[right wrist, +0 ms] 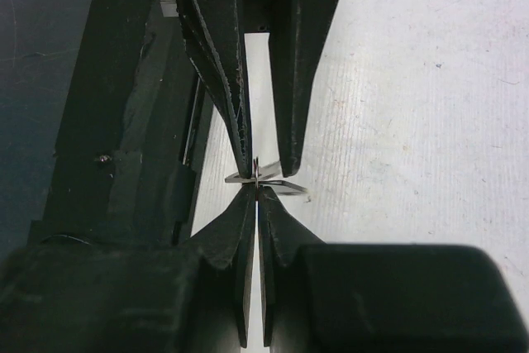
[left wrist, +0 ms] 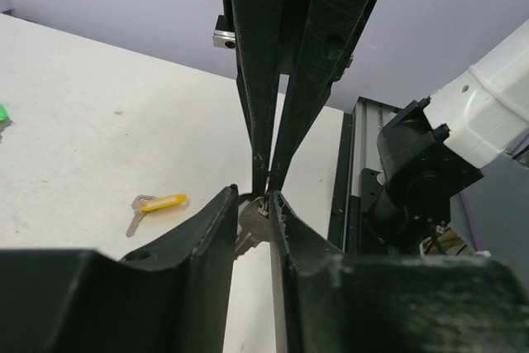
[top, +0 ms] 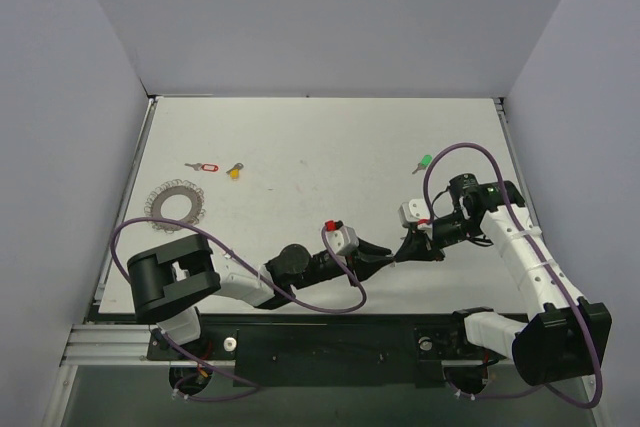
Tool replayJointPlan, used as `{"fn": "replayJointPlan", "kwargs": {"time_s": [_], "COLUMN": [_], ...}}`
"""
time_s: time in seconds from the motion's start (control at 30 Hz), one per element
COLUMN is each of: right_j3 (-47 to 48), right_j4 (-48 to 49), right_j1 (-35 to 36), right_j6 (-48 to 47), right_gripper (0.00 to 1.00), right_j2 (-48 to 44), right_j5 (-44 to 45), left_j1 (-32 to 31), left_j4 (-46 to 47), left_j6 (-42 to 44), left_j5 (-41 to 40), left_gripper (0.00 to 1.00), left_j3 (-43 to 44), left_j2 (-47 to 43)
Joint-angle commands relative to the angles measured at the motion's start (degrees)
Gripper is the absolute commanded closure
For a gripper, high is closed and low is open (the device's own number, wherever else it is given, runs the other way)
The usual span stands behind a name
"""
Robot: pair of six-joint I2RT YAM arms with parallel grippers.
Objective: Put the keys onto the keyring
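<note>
Pinching one key (right wrist: pixel 269 184), right claw (right wrist: pixel 257 196) meets the slightly spread left claw (left wrist: pixel 254 200); keyring (top: pixel 155 201) lies well apart, nothing threaded yet.

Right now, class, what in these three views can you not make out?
- Key in the right gripper: head partly hidden by both grippers in the wrist views; too small in the top view.
- Left gripper: whether it touches that key, unclear in either wrist view.
- Keyring: outside both wrist views.
- Green key: cut off by the left wrist view's left edge.
</note>
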Motion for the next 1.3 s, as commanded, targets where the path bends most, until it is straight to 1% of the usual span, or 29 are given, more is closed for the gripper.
{"fn": "replayJointPlan", "kwargs": {"time_s": [0.0, 0.07, 0.23, 0.27, 0.3, 0.33, 0.37, 0.4, 0.43, 0.47, 0.5, 0.53, 0.6, 0.67, 0.87, 0.93, 0.97, 1.07, 1.1, 1.17, 1.2, 1.27], "right_j3": [2.14, 2.23, 2.40, 2.49, 2.58, 2.67, 2.76, 2.93, 3.19, 3.20, 3.28, 3.28, 3.37, 3.28, 3.63, 3.64, 3.72, 3.64, 3.64, 3.72, 3.72, 3.72], "right_j4": [-3.87, -3.78, -3.43, -3.34, -2.73, -2.46, -1.68, -0.89, -0.62, 0.08, 0.43, 1.13, 1.84, 2.89, 3.95, 4.04, 4.13, 4.31, 4.22, 4.22, 4.22, 4.22], "right_j1": [0.50, 0.50, 1.03, 1.29, 1.38, 1.64, 1.73, 1.73, 1.99, 2.08, 2.17, 2.34, 2.78, 3.14, 4.37, 4.54, 4.72, 4.98, 5.07, 5.25, 5.33, 5.33], "right_j6": [-0.50, -0.41, 0.11, 0.46, 0.81, 2.21, 3.70, 4.41, 5.73, 6.17, 7.48, 8.11, 9.60, 11.18, 13.56, 13.82, 14.00, 14.18, 14.18, 14.18, 14.35, 14.35], "right_gripper": [1.00, 1.00, 1.00, 1.00, 1.00, 1.00, 1.00, 1.00, 1.00, 1.00, 1.00, 1.00, 1.00, 1.00, 1.00, 1.00, 1.00, 1.00, 1.00, 1.00, 1.00, 1.00], "right_j2": [-0.10, 0.16, 0.87, 0.87, 0.95, 0.87, 1.04, 1.13, 1.13, 1.30, 1.31, 1.39, 1.48, 1.74, 2.62, 2.89, 3.24, 3.33, 3.41, 3.59, 3.59, 3.59], "right_j5": [-1.79, -1.35, 0.75, 1.63, 2.24, 3.12, 3.83, 4.96, 5.41, 6.37, 6.73, 7.60, 9.01, 10.33, 12.36, 12.80, 12.89, 12.97, 12.89, 12.97, 12.89, 12.62], "left_j1": [0.13, 0.13, 0.13, 0.13, 0.13, 0.30, 0.48, 0.91, 1.18, 1.88, 2.41, 3.19, 3.73, 3.73, 2.33, 1.53, 1.10, 0.48, 0.13, -0.05, -0.05, -0.05], "left_j4": [3.93, 2.52, -1.95, -3.10, -6.68, -11.50, -13.81, -19.14, -22.06, -26.62, -29.19, -33.48, -38.23, -40.71, -41.60, -42.57, -42.49, -39.86, -37.32, -33.63, -32.74, -31.06], "left_j6": [-0.76, -0.76, 0.64, 0.82, 1.08, 1.00, 0.74, 0.21, -0.05, -0.41, -0.50, -0.58, 0.99, 3.27, 10.21, 12.41, 14.25, 16.28, 17.16, 18.30, 18.57, 18.66], "left_j5": [-1.28, -1.80, -4.09, -4.53, -6.27, -6.73, -6.90, -6.82, -5.69, -4.98, -2.10, -0.85, 1.18, 1.71, 1.45, 0.57, -0.04, -0.93, -1.10, -0.58, -0.14, -0.05], "left_gripper": [0.64, 0.57, 0.46, 0.38, 0.32, 0.29, 0.24, 0.21, 0.18, 0.17, 0.16, 0.16, 0.16, 0.16, 0.30, 0.32, 0.33, 0.40, 0.40, 0.45, 0.48, 0.50], "left_j3": [0.77, 0.60, -0.55, -0.72, -0.72, -0.20, 0.15, 1.03, 1.56, 2.69, 3.40, 4.54, 5.87, 6.57, 8.59, 10.08, 10.70, 10.97, 10.71, 10.18, 10.00, 10.44], "left_j2": [-1.00, -2.14, -5.65, -6.97, -7.94, -9.69, -10.92, -12.85, -13.74, -15.14, -15.76, -16.73, -17.35, -17.79, -16.39, -14.98, -14.28, -12.96, -12.43, -11.12, -10.68, -9.01]}}
